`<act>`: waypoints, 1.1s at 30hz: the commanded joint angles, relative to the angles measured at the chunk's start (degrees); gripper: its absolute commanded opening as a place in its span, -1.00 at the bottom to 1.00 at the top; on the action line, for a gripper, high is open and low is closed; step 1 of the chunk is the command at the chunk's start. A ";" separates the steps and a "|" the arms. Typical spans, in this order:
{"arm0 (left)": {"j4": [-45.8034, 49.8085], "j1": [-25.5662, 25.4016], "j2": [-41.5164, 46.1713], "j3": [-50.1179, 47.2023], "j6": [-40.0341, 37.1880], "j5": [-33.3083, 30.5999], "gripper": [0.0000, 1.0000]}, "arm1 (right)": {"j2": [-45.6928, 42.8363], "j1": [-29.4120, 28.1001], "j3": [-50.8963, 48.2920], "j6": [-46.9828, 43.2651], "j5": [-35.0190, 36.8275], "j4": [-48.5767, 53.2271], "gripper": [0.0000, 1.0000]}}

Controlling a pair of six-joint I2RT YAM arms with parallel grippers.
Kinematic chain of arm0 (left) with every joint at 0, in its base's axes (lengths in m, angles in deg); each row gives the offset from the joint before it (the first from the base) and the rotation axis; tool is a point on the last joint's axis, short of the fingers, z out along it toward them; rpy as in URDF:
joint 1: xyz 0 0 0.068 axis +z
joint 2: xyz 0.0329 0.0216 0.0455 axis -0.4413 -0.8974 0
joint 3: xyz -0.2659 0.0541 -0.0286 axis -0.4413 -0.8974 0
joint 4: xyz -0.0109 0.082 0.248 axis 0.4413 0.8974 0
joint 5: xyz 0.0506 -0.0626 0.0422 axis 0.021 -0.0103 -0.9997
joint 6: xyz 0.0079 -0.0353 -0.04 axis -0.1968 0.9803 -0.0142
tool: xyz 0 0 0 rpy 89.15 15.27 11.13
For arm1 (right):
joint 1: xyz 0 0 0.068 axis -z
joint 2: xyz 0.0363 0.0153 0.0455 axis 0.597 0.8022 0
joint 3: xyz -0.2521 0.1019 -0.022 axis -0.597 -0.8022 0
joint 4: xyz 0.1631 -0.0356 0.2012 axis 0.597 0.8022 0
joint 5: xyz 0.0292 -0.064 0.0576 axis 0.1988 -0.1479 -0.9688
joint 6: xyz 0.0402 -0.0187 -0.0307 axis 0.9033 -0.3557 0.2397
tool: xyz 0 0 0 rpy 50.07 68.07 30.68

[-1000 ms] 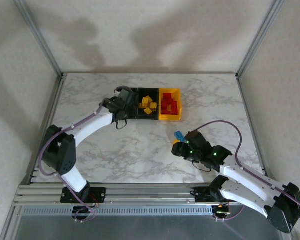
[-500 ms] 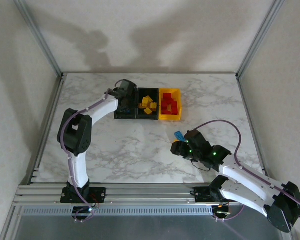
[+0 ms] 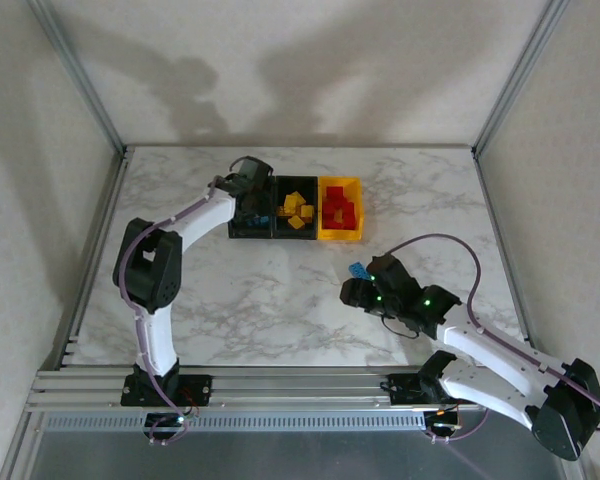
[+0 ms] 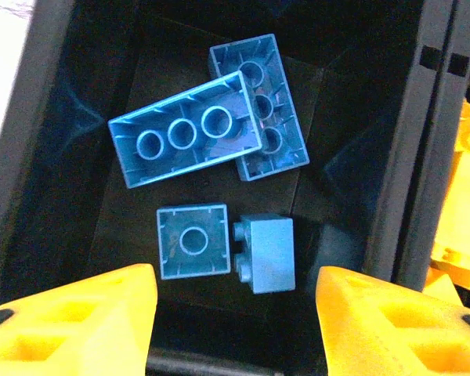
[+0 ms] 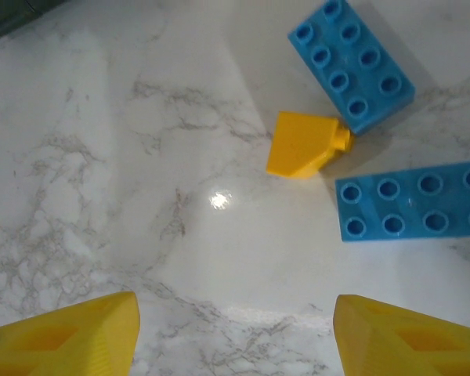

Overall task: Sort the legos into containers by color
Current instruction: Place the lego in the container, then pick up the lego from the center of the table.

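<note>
- The left gripper (image 4: 235, 329) hangs over the left black bin (image 4: 55, 157), between 10 and 11 o'clock on the table (image 3: 280, 300). Its jaws stand apart with nothing between them, and four blue bricks (image 4: 186, 129) lie on the bin floor below.
- Along the row toward 3 o'clock, the middle black bin (image 3: 296, 236) holds yellow pieces and the yellow-orange bin (image 3: 340, 237) holds red ones.
- The right gripper (image 5: 235, 329) hovers spread and empty above the marble, at about 4 o'clock on the table, with three loose bricks just ahead of it.
- In its own camera, the yellow brick (image 5: 301, 146) sits at 1 o'clock, tipped on its side, and its stud seems to touch a blue brick (image 5: 351, 64). A second blue brick (image 5: 411, 210) lies near at 3 o'clock.
- One risk, as I judge it, is that closing on the yellow one shoves or catches its blue neighbour, since they meet. A tipped piece may also squirt out from between the pads.
- Another is a clash between the arms if the right one carries to the bin row while the left one hangs there.
- A blue piece dropped in could also bounce off the bricks leaning on each other in that bin.
</note>
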State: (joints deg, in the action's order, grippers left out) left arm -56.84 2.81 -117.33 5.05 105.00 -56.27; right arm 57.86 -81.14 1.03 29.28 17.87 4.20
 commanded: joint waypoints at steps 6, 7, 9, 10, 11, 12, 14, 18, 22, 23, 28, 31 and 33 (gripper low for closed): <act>-4.33 -3.59 19.16 -13.71 2.92 4.77 0.15 | 10.96 3.86 10.69 -9.31 8.35 5.46 0.33; -4.77 -4.28 20.91 -15.65 3.39 4.95 0.20 | 12.65 4.39 11.54 -10.51 8.40 5.46 0.33; -5.26 -5.83 25.07 -19.49 4.11 5.51 0.21 | 16.02 6.29 13.11 -13.04 9.13 5.20 0.33; -5.60 -6.59 26.83 -21.22 4.38 5.78 0.22 | 17.67 6.96 13.76 -14.11 9.46 5.26 0.33; -6.04 -7.44 28.90 -23.07 4.63 6.21 0.22 | 19.68 7.53 14.77 -15.27 10.11 5.41 0.33; -6.95 -8.39 30.95 -25.04 5.08 6.84 0.22 | 21.51 8.10 15.64 -16.41 10.67 5.42 0.33; -8.78 -9.76 34.71 -28.85 6.04 8.98 0.27 | 24.71 9.22 16.65 -18.42 10.38 4.44 0.32; -13.51 -11.79 41.55 -36.78 9.14 14.03 0.28 | 29.89 10.89 18.23 -21.22 8.58 2.24 0.29; -14.73 -12.74 47.37 -43.08 11.68 15.56 0.28 | 34.63 11.75 20.24 -23.28 6.87 0.78 0.27; -14.84 -12.90 48.75 -44.41 12.19 15.68 0.28 | 35.74 11.88 20.56 -23.70 6.53 0.40 0.27; -13.43 -13.02 52.95 -47.99 13.37 14.46 0.33 | 40.20 11.97 21.62 -24.90 5.13 -1.50 0.27; -12.94 -13.01 53.43 -48.29 13.40 14.27 0.33 | 42.57 11.99 21.82 -25.01 4.80 -1.83 0.23; -13.34 -13.01 53.61 -48.37 13.42 14.65 0.33 | 43.54 12.04 21.69 -25.07 4.95 -2.36 0.18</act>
State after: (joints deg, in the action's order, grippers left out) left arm -69.32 -9.85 -64.79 -42.84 117.48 -42.54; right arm 100.11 -69.52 21.64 5.24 23.46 2.54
